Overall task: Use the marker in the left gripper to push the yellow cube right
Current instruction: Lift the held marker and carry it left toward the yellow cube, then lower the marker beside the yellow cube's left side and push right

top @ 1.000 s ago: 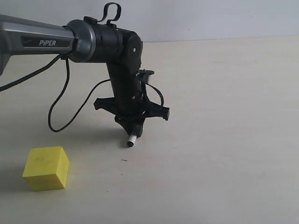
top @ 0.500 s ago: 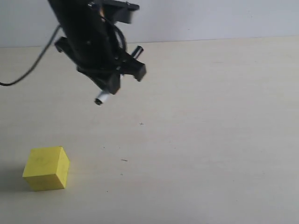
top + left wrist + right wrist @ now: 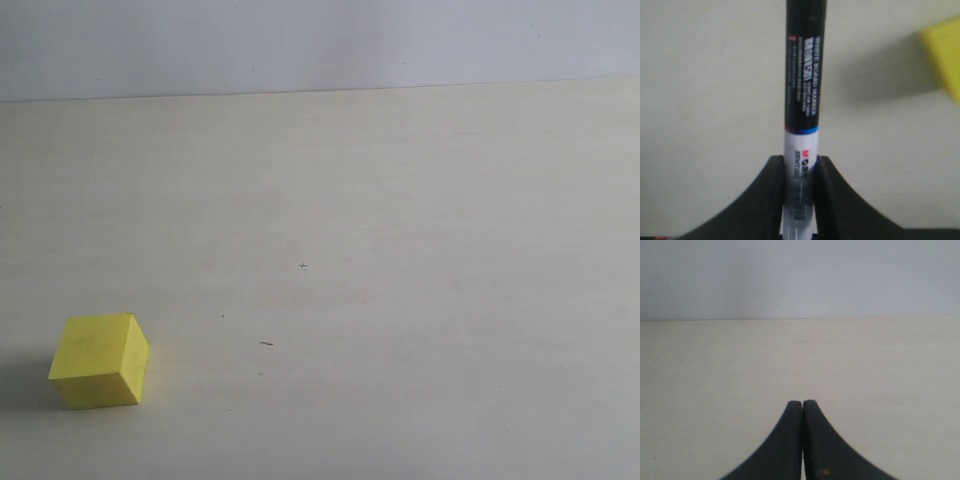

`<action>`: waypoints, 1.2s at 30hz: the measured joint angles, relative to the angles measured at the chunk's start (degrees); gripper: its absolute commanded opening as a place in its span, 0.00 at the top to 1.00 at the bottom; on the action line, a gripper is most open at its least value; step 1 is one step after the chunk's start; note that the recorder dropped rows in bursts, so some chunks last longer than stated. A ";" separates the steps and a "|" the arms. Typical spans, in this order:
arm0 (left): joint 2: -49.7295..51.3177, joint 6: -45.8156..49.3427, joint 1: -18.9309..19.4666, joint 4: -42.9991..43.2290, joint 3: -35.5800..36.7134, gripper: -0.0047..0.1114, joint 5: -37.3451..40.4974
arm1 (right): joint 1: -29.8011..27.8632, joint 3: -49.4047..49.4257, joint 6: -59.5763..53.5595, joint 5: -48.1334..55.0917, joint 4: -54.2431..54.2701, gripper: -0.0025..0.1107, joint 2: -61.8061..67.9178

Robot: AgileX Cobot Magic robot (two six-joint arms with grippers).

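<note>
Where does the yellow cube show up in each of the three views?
Exterior view: the yellow cube sits near the lower left corner, on the table.
Left wrist view: only a blurred part shows, cut off by the frame edge, off to one side of the marker.
Right wrist view: not in it.
Shared landmark: the pale table surface, seen in all three.
</note>
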 measured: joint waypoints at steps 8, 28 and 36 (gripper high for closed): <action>1.47 37.22 0.49 6.14 7.05 0.96 -12.62 | 0.00 0.00 0.00 0.00 0.00 0.98 0.00; 15.01 69.78 13.02 -0.47 11.64 0.96 -23.12 | 0.00 0.00 0.00 0.00 0.00 0.98 0.00; 17.04 70.04 8.10 -7.64 11.47 0.96 -29.01 | 0.00 0.00 0.00 0.00 0.00 0.98 0.00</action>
